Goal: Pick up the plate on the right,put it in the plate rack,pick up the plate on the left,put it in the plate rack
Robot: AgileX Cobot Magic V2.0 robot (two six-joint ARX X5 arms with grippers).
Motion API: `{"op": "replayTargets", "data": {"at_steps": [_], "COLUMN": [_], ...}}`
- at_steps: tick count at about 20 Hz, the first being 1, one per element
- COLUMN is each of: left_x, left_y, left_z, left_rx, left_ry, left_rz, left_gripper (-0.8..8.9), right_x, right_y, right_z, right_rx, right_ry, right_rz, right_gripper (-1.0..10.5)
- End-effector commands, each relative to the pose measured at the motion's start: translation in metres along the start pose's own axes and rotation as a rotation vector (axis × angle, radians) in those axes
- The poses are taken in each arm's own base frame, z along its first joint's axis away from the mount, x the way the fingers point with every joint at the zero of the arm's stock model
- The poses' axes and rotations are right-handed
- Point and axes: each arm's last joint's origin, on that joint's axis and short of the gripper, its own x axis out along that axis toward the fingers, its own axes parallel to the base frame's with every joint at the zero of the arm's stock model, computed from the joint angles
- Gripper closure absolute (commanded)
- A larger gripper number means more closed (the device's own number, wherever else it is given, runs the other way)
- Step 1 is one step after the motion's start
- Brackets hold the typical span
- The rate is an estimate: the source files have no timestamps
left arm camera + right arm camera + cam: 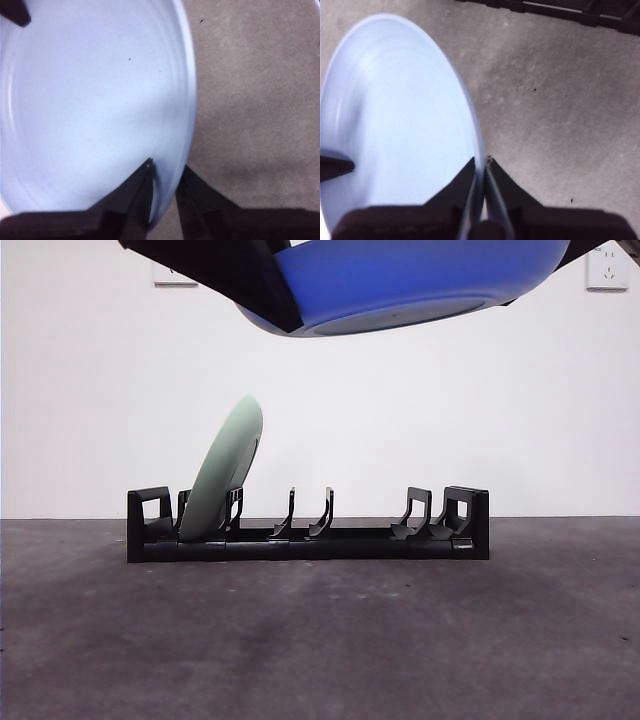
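A blue plate hangs tilted high above the plate rack, held between two dark arms at the top of the front view. My left gripper is shut on the blue plate's rim. My right gripper is shut tight on the opposite rim of the same plate. Each wrist view shows the other gripper's black tip at the plate's far edge. A pale green plate stands leaning in the rack's left slot.
The long black rack sits across the middle of the dark grey table, with several free slots to the right of the green plate. One end of the rack shows in the right wrist view. White wall with a socket behind.
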Motion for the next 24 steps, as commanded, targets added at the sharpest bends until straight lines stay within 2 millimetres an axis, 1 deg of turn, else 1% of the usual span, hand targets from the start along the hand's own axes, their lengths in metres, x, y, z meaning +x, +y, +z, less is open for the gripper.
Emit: {"op": "replayTargets", "data": {"at_steps": [1,4,7,8,10,12,14,16,18,19,20,22,24], "left_x": [0.001,0.001,0.001,0.001,0.001,0.002,0.003,0.006,0.012,0.016,0.020,0.029,0.038], "left_y": [-0.002,-0.003,-0.004,-0.004,-0.004,-0.003,0.004,0.013,0.026,0.034,0.042,0.057,0.071], "left_z": [-0.001,-0.001,0.000,0.000,0.001,0.002,-0.001,-0.006,-0.014,-0.018,-0.022,-0.029,-0.038], "left_rx": [-0.066,-0.072,-0.112,-0.128,-0.159,-0.204,-0.282,-0.383,-0.495,-0.559,-0.621,-0.739,-0.851], "left_ry": [0.014,0.022,-0.024,-0.042,-0.077,-0.112,-0.152,-0.200,-0.252,-0.285,-0.316,-0.370,-0.423], "left_rz": [-0.012,-0.023,-0.061,-0.075,-0.100,-0.111,-0.101,-0.089,-0.062,-0.034,-0.003,0.083,0.162], "left_gripper": [8.22,8.22,8.22,8.22,8.22,8.22,8.22,8.22,8.22,8.22,8.22,8.22,8.22], "right_x": [-0.002,-0.002,-0.003,-0.004,-0.008,-0.018,-0.038,-0.070,-0.108,-0.127,-0.141,-0.158,-0.165], "right_y": [0.003,0.003,0.004,0.004,0.006,0.011,0.019,0.032,0.047,0.054,0.059,0.067,0.069], "right_z": [0.002,0.004,0.007,0.007,0.010,0.015,0.019,0.020,0.014,0.007,-0.001,-0.018,-0.034], "right_rx": [-0.023,-0.035,-0.049,-0.054,-0.067,-0.086,-0.118,-0.160,-0.195,-0.208,-0.216,-0.227,-0.238], "right_ry": [-0.019,-0.035,-0.067,-0.079,-0.105,-0.145,-0.220,-0.345,-0.501,-0.572,-0.616,-0.649,-0.617], "right_rz": [0.023,0.025,0.026,0.027,0.027,0.027,0.011,-0.056,-0.143,-0.182,-0.200,-0.202,-0.214], "right_gripper": [9.6,9.3,6.6,6.2,6.0,6.0,6.0,6.0,6.0,6.0,6.0,6.0,6.0]}}
